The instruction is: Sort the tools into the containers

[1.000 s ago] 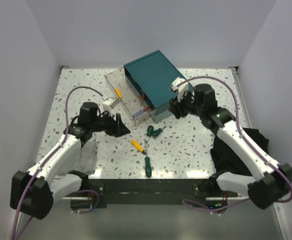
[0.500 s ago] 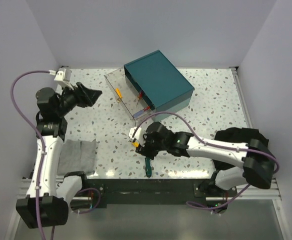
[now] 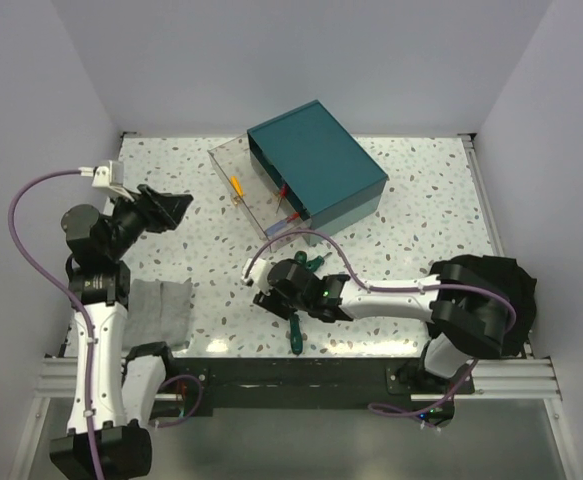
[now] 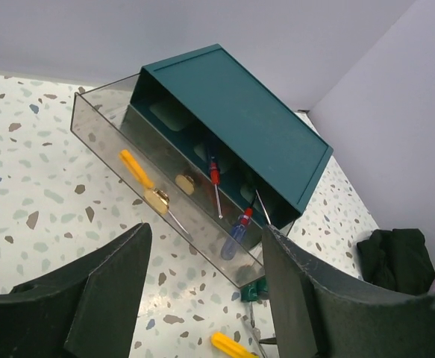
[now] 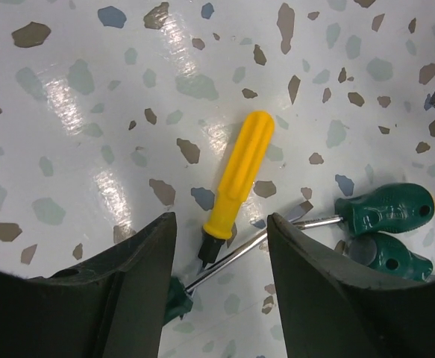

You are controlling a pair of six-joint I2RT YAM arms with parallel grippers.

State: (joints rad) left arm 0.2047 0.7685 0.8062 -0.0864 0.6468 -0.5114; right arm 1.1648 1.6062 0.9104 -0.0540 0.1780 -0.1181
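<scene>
Right claw (image 5: 217,227): jaws apart, empty. Yellow screwdriver (image 5: 236,179) directly below, handle centred between fingers; green screwdriver (image 5: 385,209) just right, shaft crossing at yellow tip. Lower straight, pinch mid-handle, lift clear of shaft. Left claw (image 4: 202,261): apart, empty.

1. Grey folded cloth (image 3: 166,308): lies flat on the table, near-left part, close to the front edge.
2. Black cloth (image 3: 519,285): bunched heap at the near-right edge of the table, well apart from the grey one.
3. Table (image 3: 426,200): white terrazzo top with dark and tan speckles, glossy.
4. Walls (image 3: 301,60): plain white, on the left, back and right.
5. Metal frame (image 3: 531,372): silver rail along the front edge.
</scene>
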